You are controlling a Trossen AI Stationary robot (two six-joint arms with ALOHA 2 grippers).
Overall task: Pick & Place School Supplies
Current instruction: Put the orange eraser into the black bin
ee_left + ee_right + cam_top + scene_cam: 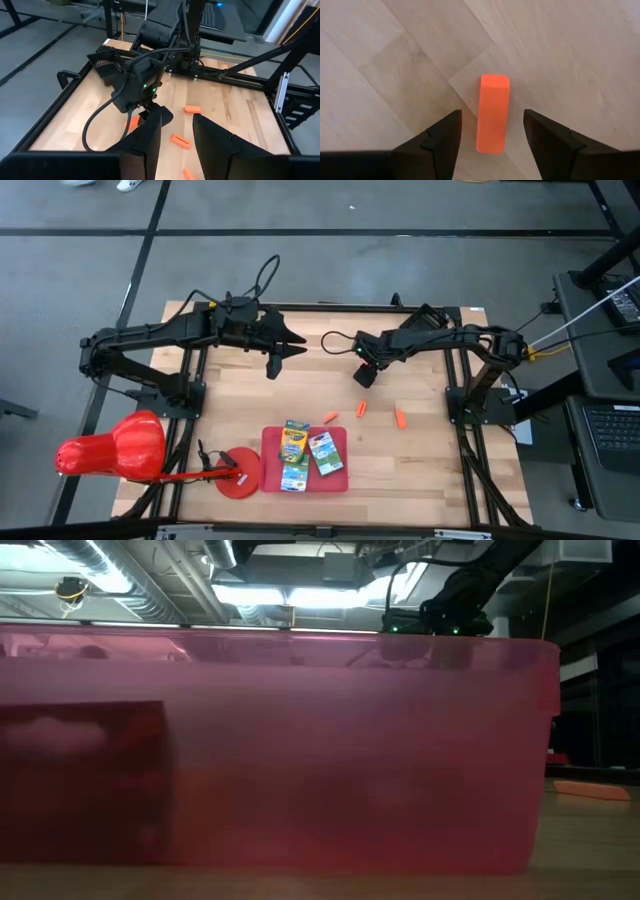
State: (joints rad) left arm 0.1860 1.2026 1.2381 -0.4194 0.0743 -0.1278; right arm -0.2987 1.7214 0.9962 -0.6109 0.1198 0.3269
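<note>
My right gripper (pixel 492 116) is open and points down over the table's middle (pixel 366 373). Its fingers stand on either side of a short orange stick (pixel 493 113) that lies flat on the wood, and they do not touch it. More orange sticks (pixel 362 409) (pixel 400 418) (pixel 330 418) lie nearer the near edge. A yellow-green crayon box (pixel 294 442) and a green-white pack (pixel 326 452) lie in the red tray (pixel 270 442). My left gripper (pixel 292 345) is open and hovers over the far left of the table; its wrist view shows its fingers (pixel 150 137) apart.
A big red desk lamp stands at the near left corner, with a red disc (pixel 240 473) as its base. In the low view the red tray's wall (pixel 300 760) fills most of the picture. Bare wood lies to the right of the sticks.
</note>
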